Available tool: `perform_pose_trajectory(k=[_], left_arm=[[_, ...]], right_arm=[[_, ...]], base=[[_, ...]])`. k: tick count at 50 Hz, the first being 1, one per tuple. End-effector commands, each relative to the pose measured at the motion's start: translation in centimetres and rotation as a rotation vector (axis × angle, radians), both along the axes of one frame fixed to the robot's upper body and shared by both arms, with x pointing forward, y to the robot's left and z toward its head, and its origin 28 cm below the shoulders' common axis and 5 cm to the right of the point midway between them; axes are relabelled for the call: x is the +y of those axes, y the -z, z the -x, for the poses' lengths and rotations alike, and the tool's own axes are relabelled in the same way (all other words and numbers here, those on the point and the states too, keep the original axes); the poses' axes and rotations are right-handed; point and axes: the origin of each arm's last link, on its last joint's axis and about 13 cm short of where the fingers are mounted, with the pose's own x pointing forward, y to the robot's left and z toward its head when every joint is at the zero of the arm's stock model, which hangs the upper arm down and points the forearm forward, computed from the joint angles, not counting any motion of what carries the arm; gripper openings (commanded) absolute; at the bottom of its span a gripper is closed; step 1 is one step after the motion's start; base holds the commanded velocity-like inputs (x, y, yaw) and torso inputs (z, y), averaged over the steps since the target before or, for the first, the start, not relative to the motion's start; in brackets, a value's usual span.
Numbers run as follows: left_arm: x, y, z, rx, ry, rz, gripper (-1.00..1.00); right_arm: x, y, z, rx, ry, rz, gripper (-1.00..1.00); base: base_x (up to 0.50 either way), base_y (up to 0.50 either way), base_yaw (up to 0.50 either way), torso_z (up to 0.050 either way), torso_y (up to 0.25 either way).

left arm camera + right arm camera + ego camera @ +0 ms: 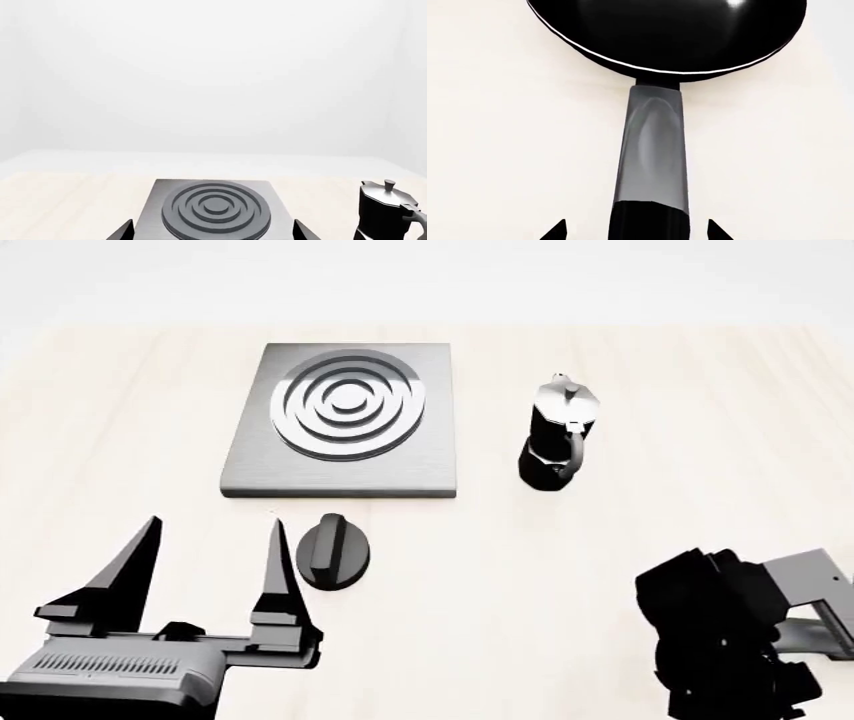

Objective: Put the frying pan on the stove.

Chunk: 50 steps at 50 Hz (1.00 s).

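On the pale wood table (641,380), under white walls, both arms' jaws stand wide, holding nothing.

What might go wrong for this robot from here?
The right gripper straddles the frying pan handle near its far end, so the pan could tip or slip when lifted. The moka pot stands beside the stove and the knob in front; a swinging pan might hit either.

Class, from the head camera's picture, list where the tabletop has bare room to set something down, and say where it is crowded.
Bare wood lies left of the stove, right of the moka pot, and in the strip between them. The middle foreground between the knob and the right arm is bare too. It is crowded by the stove's front edge, where the knob sits beside the left gripper.
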Motion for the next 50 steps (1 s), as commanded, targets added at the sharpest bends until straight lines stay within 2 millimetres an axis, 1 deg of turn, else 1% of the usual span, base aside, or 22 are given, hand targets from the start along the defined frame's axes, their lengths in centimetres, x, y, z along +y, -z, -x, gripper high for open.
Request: perform_pose_trajectory(k=[1, 9, 10, 18, 30, 34, 44, 50], left_arm=[[0.0, 0.1, 0.0, 0.000, 0.001, 0.001, 1.00], [0.0, 0.1, 0.0, 0.001, 0.002, 0.001, 1.00], [0.0, 0.0, 0.0, 0.001, 0.002, 0.001, 1.00], [0.0, 0.0, 0.0, 0.000, 0.001, 0.002, 1.00], [0.1, 0.0, 0.0, -0.001, 0.003, 0.004, 1.00], [0.0, 0.0, 0.0, -0.002, 0.003, 0.004, 1.00], [0.0, 0.0, 0.0, -0.001, 0.004, 0.004, 1.00], [0.0, -0.1, 0.1, -0.003, 0.003, 0.005, 1.00]], right_arm=[[-0.3, 0.8, 0.0, 0.015, -0.005, -0.018, 1.00], [-0.3, 1.1, 0.0, 0.023, -0.010, -0.015, 1.00], [-0.3, 1.1, -0.1, 0.021, -0.012, -0.014, -1.00], [-0.2, 1.6, -0.1, 0.037, -0.017, -0.003, -1.00], [-0.4, 1.6, 0.1, 0.040, -0.013, -0.002, -1.00], [-0.5, 1.3, 0.2, 0.020, -0.014, 0.010, -1.00], [-0.3, -0.6, 0.6, -0.021, -0.032, 0.079, -1.00], [-0.2, -1.4, 0.4, -0.034, -0.053, 0.109, -1.00]], base=[[0.00, 0.00, 0.00, 0.000, 0.000], [0.00, 0.00, 0.00, 0.000, 0.000], [0.00, 0.00, 0.00, 0.000, 0.000], [0.00, 0.00, 0.00, 0.000, 0.000], [0.00, 0.00, 0.00, 0.000, 0.000], [0.00, 0.00, 0.00, 0.000, 0.000], [0.00, 0.00, 0.00, 0.000, 0.000], [0.00, 0.00, 0.00, 0.000, 0.000]])
